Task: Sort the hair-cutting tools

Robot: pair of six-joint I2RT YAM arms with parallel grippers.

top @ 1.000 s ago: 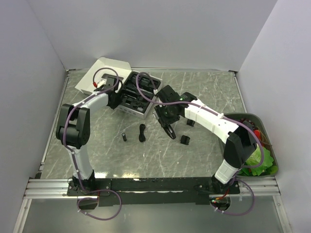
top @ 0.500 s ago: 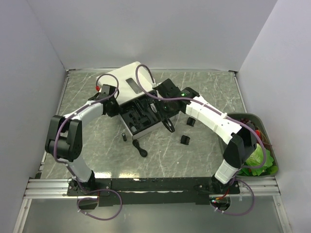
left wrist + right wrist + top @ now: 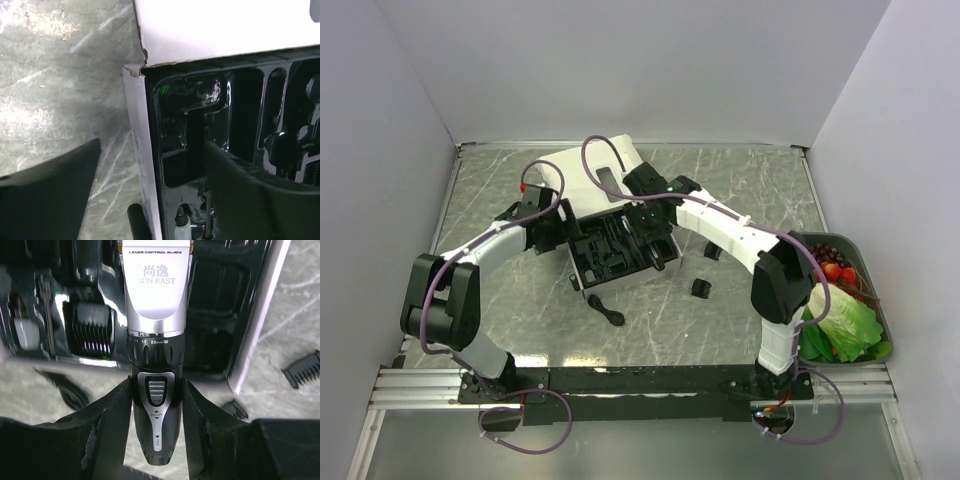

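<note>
1. White box (image 3: 585,168) w/ black tray (image 3: 190,125): open mid-table, slots facing up for tools.
2. Left gripper (image 3: 152,165): jaws wide, straddling box side wall, gripping nothing; prob. there to steady it.
3. Right gripper (image 3: 157,390): clamped on hair clipper (image 3: 156,300) handle, blade end over tray, prob. for slotting in.
4. Comb guard (image 3: 701,288): loose on table right of box, unsorted.

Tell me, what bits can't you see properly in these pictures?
- Right wrist view: the top edge cuts off the blade tip of the clipper.
- Left wrist view: a dark finger hides the lower part of the black tray.
- Top view: a loose attachment is too small to tell its shape.
</note>
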